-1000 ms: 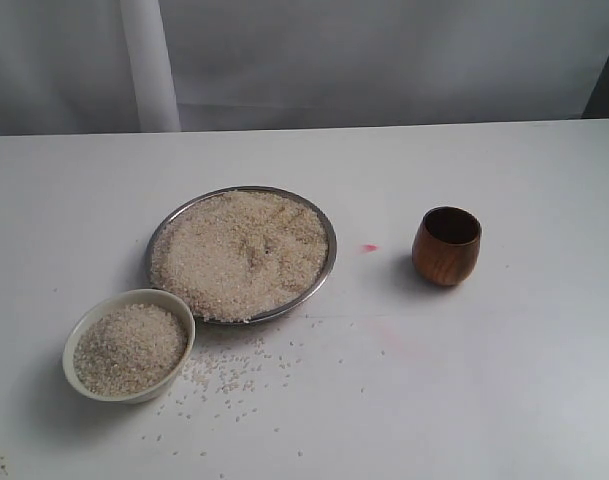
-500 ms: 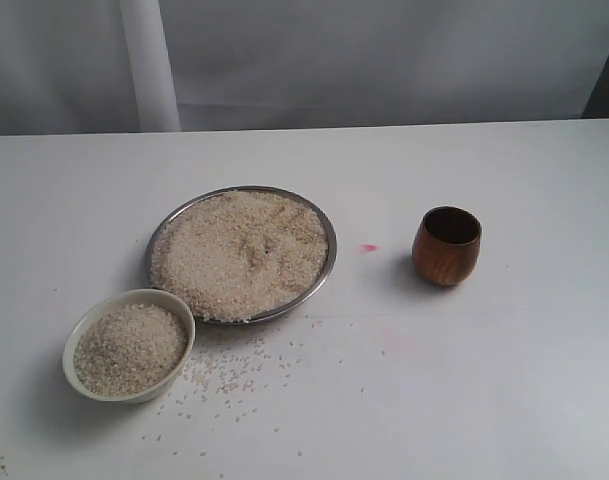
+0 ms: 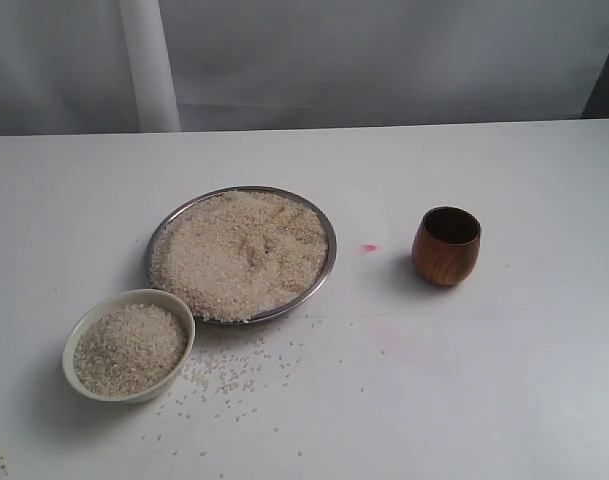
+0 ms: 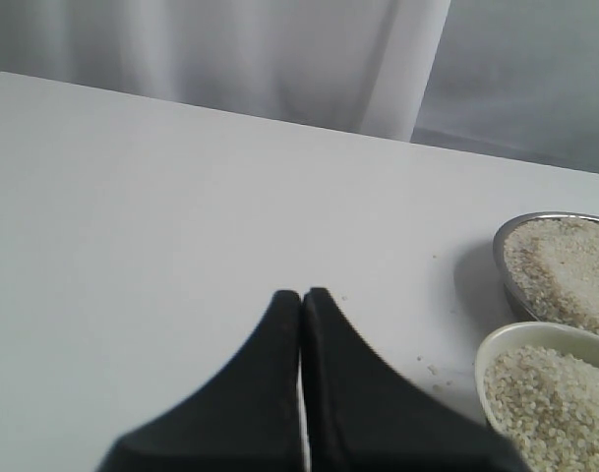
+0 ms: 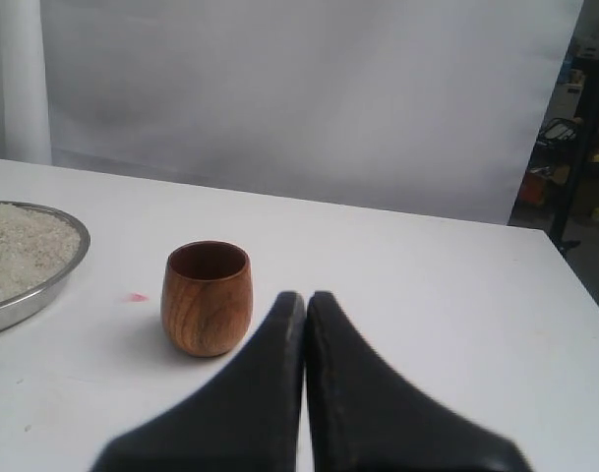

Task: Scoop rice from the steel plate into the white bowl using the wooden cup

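Unmoved, rice (image 3: 239, 250) lies well left of wooden cup (image 3: 447, 246).

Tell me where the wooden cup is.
The cup stands upright on the table, right of centre in the exterior view, apart from the plate, with a small pink mark between them.

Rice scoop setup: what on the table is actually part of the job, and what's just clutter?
Part of the job:
- wooden cup, upright, standing alone
- steel plate
- rice heaped in the plate
- white bowl, already holding rice

Just lying about:
- spilled grains on the table beside the bowl
- pink mark between plate and cup
- white post behind the table
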